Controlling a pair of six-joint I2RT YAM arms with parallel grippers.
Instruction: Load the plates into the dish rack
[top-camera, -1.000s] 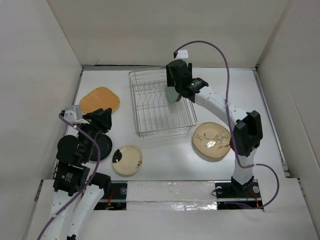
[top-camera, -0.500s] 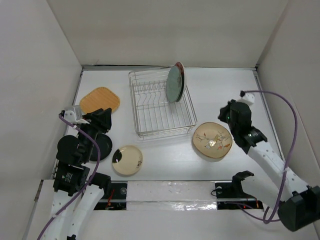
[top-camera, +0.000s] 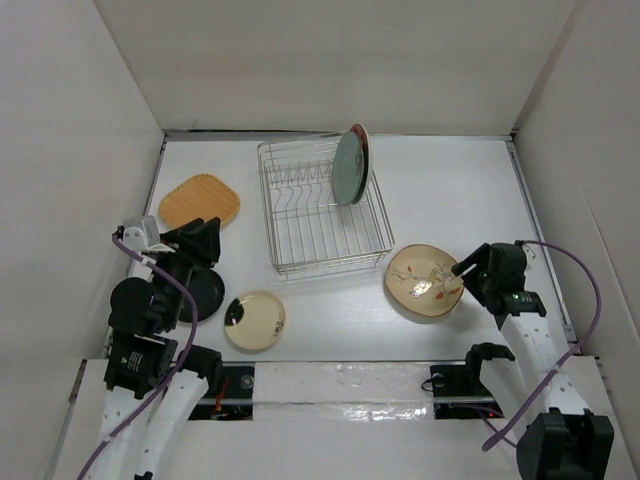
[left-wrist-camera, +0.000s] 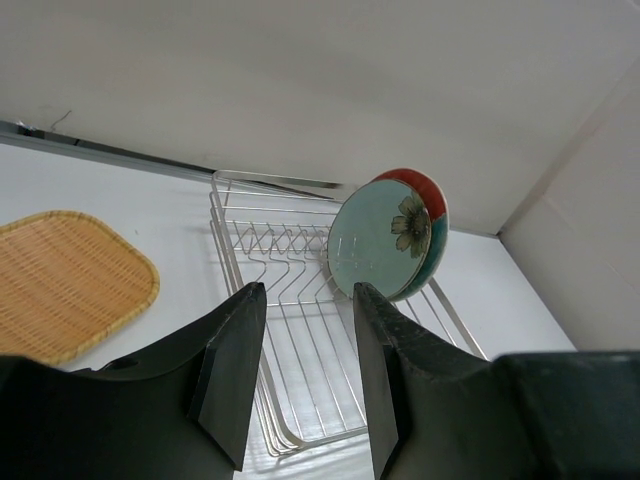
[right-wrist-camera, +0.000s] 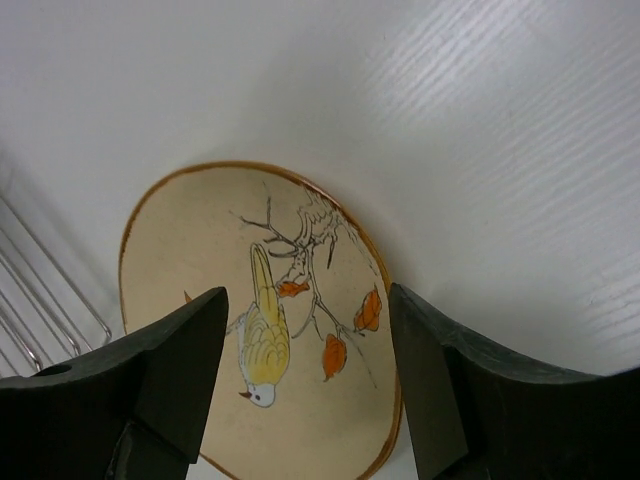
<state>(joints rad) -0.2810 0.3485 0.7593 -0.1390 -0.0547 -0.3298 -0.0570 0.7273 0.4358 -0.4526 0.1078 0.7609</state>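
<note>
**Top external view.**
- The rectangular silver wire dish rack (top-camera: 322, 215) stands mid-far on the white surface (top-camera: 450, 180).
- The round teal plate with a flower (top-camera: 349, 168) stands on edge at the rack's far right corner. The round red plate (top-camera: 362, 138) stands against its back.
- The orange rounded-square plate (top-camera: 200, 200) lies flat to the left of the rack.
- The black plate (top-camera: 208, 296) and the pale yellow plate with a black mark (top-camera: 254, 320) lie flat at near left, side by side.
- The cream plate with a bird-and-branch print (top-camera: 424, 282) lies flat off the rack's near right corner.
- The left hand (top-camera: 208, 232) hangs between the orange and black plates.
- The right hand (top-camera: 468, 274) sits just beside the cream plate's right rim.

**Left wrist view.**
- The left hand's fingers are set moderately apart with nothing between them.
- The rack, with the teal and red plates in it, lies ahead and well apart from the fingers. The orange plate is off to the left.

**Right wrist view.**
- The right hand is spread wide and holds nothing.
- The cream plate lies directly beyond the gap. Whether the fingers touch it cannot be told.
- The rack's wires show at the left edge.
</note>
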